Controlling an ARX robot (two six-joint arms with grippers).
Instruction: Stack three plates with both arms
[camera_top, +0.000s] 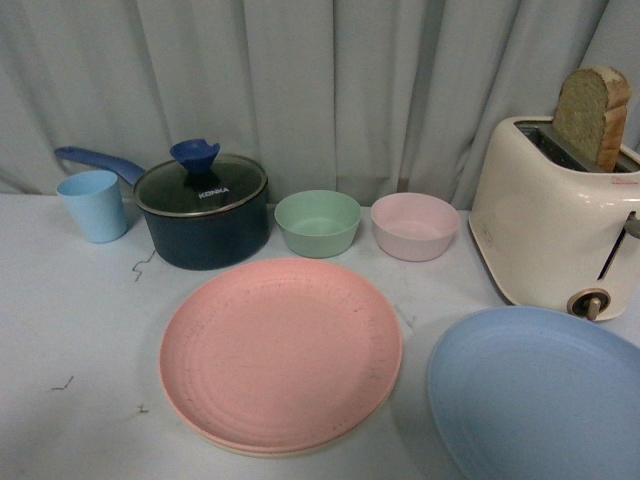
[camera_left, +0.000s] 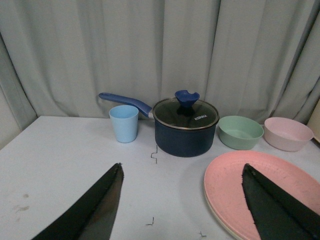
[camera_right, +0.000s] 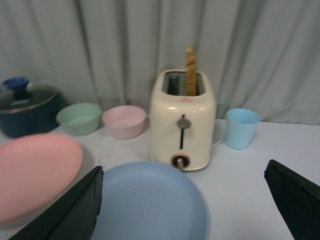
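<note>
Under pink plate (camera_top: 281, 352), barely-seen cream plate (camera_top: 252, 449)

- This is looking like a staged kitchen scene rather than a real home kitchen: one plain white tabletop (camera_top: 70, 320) is carrying everything.
- A grey curtain (camera_top: 300, 90) is hanging just behind it and is covering the whole background.
- Kitchen things are standing along the back: a dark blue saucepan (camera_top: 205, 225), a cream toaster (camera_top: 545, 220) holding a bread slice (camera_top: 592, 115), a light blue cup (camera_top: 93, 205), a green bowl (camera_top: 317, 222) and a pink bowl (camera_top: 414, 226).
- A pink plate (camera_top: 280, 350) and a light blue plate (camera_top: 540, 395) are lying in front.
</note>
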